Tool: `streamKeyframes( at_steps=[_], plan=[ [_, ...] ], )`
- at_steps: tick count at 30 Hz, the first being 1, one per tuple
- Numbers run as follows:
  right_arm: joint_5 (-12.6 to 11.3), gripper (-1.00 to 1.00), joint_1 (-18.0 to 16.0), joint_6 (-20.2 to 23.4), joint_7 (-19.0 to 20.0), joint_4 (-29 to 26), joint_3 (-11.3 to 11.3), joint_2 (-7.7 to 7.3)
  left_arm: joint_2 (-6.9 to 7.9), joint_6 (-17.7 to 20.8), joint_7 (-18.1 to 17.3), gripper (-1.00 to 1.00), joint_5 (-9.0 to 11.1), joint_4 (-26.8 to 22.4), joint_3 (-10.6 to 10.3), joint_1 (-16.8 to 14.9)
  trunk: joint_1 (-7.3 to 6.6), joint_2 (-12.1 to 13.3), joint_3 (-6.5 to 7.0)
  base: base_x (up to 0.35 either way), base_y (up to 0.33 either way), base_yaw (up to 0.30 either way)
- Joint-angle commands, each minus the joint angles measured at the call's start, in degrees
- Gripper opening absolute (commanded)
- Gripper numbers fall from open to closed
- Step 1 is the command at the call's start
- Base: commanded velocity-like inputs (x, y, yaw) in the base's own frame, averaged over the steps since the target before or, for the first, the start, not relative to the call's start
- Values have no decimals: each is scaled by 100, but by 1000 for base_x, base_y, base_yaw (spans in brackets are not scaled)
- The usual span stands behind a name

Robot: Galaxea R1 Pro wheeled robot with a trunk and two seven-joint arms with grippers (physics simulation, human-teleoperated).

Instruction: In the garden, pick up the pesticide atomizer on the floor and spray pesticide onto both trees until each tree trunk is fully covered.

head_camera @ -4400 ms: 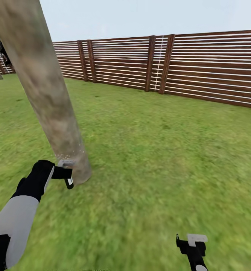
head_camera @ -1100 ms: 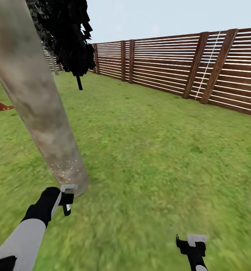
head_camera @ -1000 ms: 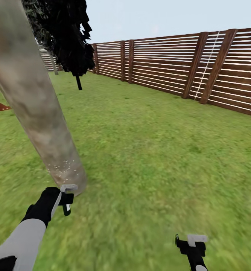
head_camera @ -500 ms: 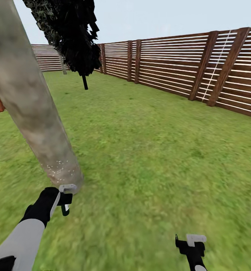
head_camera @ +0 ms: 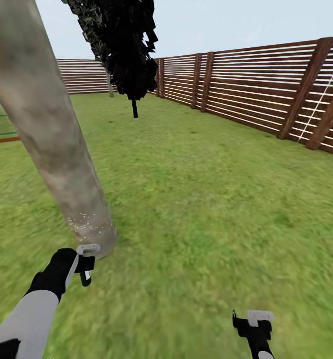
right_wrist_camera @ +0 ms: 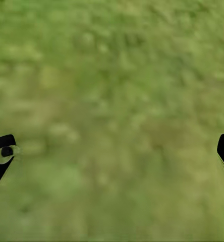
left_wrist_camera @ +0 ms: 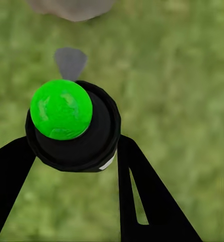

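The whole view has swung since a moment ago: the brown fence (head_camera: pixel 266 89) now sits further right, and the dark leafy tree (head_camera: pixel 124 47) behind has slid toward the middle. That is the camera turning. The left arm has hardly changed its place in front of the big trunk.

The thick beige-grey tree trunk (head_camera: pixel 49 134) leans up the left side of the head view. Tiny white specks of pesticide (head_camera: pixel 89 227) dot its bottom part, just above the grass (head_camera: pixel 211 214).

The left gripper (head_camera: pixel 86 263) hangs low, just in front of the foot of the trunk. In the left wrist view, its two black fingers (left_wrist_camera: pixel 142 196) sit on either side of the pesticide atomizer (left_wrist_camera: pixel 74 126), a round black thing with a bright green top. The fingers are squeezed onto it. A small grey nozzle (left_wrist_camera: pixel 70 61) sticks out toward the trunk's foot.

The right gripper (head_camera: pixel 253 326) is down at the bottom right, well away from the trunk. In the right wrist view its black fingertips (right_wrist_camera: pixel 1 156) stand wide apart, with just grass between them.
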Motion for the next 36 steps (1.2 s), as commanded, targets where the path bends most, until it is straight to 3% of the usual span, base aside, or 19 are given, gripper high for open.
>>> streamKeyframes(
  at_steps=[1,14,36],
  plan=[
    [60,100,-2,-14,-13,4,-39,4,-5,21,-53,-100,-62,-7,22,-5,1,-2,-5,156,-251,278],
    [60,100,-2,-14,-13,4,-33,8,-27,21,-44,-100,-78,-7,-8,-5,1,-2,-5,29,-271,279],
    [60,100,-2,-14,-4,4,-32,8,-49,21,-17,-100,-71,25,-19,-5,1,-2,-5,140,-273,279]
  ],
)
